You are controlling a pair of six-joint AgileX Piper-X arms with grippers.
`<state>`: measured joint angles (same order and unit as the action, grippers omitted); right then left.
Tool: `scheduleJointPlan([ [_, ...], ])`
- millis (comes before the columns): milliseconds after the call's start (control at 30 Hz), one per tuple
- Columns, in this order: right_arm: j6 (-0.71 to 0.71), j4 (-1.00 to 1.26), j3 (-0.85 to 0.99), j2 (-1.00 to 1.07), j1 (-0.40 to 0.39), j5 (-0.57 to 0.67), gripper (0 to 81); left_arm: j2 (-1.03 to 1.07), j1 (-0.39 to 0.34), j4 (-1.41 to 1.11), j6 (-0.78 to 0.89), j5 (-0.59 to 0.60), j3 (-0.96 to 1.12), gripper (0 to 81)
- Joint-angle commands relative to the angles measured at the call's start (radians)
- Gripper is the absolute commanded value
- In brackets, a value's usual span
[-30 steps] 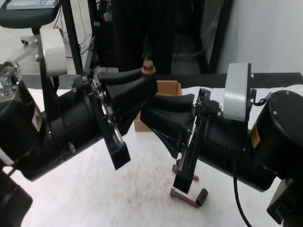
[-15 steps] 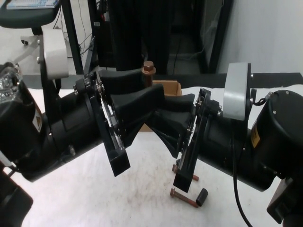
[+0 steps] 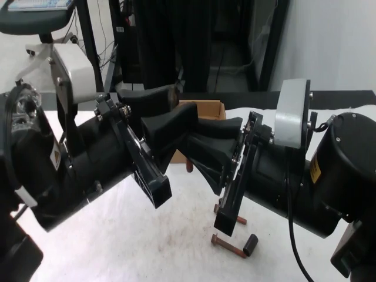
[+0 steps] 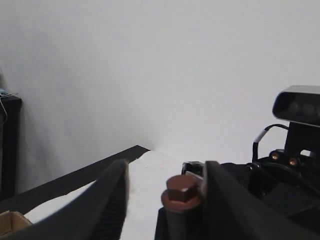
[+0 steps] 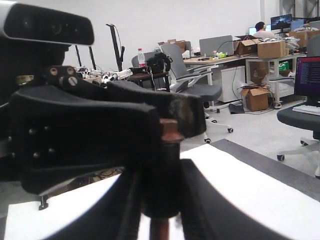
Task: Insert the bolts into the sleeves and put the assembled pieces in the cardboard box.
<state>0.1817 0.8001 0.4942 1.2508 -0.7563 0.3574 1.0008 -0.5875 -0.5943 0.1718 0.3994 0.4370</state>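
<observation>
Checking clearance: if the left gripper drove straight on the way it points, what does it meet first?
The right gripper, facing it close ahead and gripping the sleeve; depth between them unclear.

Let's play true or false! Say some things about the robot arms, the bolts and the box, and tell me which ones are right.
1. A cardboard box sits on the bench beyond the two grippers. True.
2. The right gripper is holding nothing. False: it is shut on a dark sleeve with a copper bolt through it.
3. A loose bolt lies on the bench beside a loose sleeve. True.
4. Every bolt is already in the box. False: the loose bolt and a second bolt lie on the bench.
</observation>
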Motion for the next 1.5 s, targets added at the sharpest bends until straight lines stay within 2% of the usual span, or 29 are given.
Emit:
scheduleJointPlan([
  [0, -0.002, 0.050, 0.011, -0.014, 0.000, 0.008, 0.9, 0.000, 0.001, -0.068, -0.015, -0.050, 0.002, 43.1],
  [100, -0.002, 0.050, 0.011, -0.014, 0.000, 0.008, 0.9, 0.000, 0.001, -0.236, -0.015, -0.087, 0.002, 43.1],
  [233, -0.002, 0.002, 0.011, -0.014, 0.000, 0.008, 0.9, -0.002, 0.001, -0.398, -0.015, -0.251, 0.002, 43.1],
  [367, -0.002, -0.037, 0.011, -0.014, 0.000, 0.008, 0.9, -0.005, 0.001, -0.404, -0.020, -0.296, 0.002, 43.1],
  [500, -0.002, -0.037, 0.011, -0.014, 0.000, -0.008, 0.9, -0.005, 0.001, -0.401, -0.102, -0.335, 0.002, 42.8],
  [600, -0.002, -0.041, 0.011, -0.014, 0.002, -0.092, 0.9, -0.020, 0.001, -0.319, -0.194, -0.466, 0.002, 42.8],
  [733, -0.002, -0.101, 0.022, -0.014, 0.020, -0.219, 0.9, -0.058, 0.001, -0.049, -0.248, -0.713, 0.002, 42.8],
  [800, -0.002, -0.224, 0.057, -0.014, 0.045, -0.225, 0.9, -0.075, 0.001, 0.126, -0.248, -0.826, 0.002, 41.1],
  [867, -0.002, -0.445, 0.131, -0.014, 0.075, -0.225, 0.9, -0.080, 0.001, 0.326, -0.245, -0.869, 0.002, 34.3],
  [933, -0.002, -0.660, 0.214, 0.005, 0.106, -0.245, 0.9, -0.080, 0.001, 0.489, -0.209, -0.810, 0.002, 23.8],
  [1000, -0.027, -0.787, 0.305, 0.047, 0.142, -0.257, 0.9, -0.080, 0.001, 0.642, -0.130, -0.676, 0.002, 13.7],
  [1100, -0.088, -0.904, 0.429, 0.139, 0.189, -0.257, 0.9, -0.065, 0.007, 0.772, -0.029, -0.478, 0.002, 5.2],
  [1267, -0.088, -1.144, 0.675, 0.361, 0.247, -0.254, 0.9, 0.004, 0.036, 0.858, 0.050, -0.188, 0.002, 3.8],
  [1400, -0.085, -1.331, 0.895, 0.554, 0.268, -0.254, 0.9, 0.034, 0.049, 0.871, 0.080, -0.101, 0.002, 3.8],
  [1467, -0.085, -1.389, 1.007, 0.647, 0.272, -0.254, 0.9, 0.034, 0.049, 0.868, 0.080, -0.098, 0.002, 3.8],
])
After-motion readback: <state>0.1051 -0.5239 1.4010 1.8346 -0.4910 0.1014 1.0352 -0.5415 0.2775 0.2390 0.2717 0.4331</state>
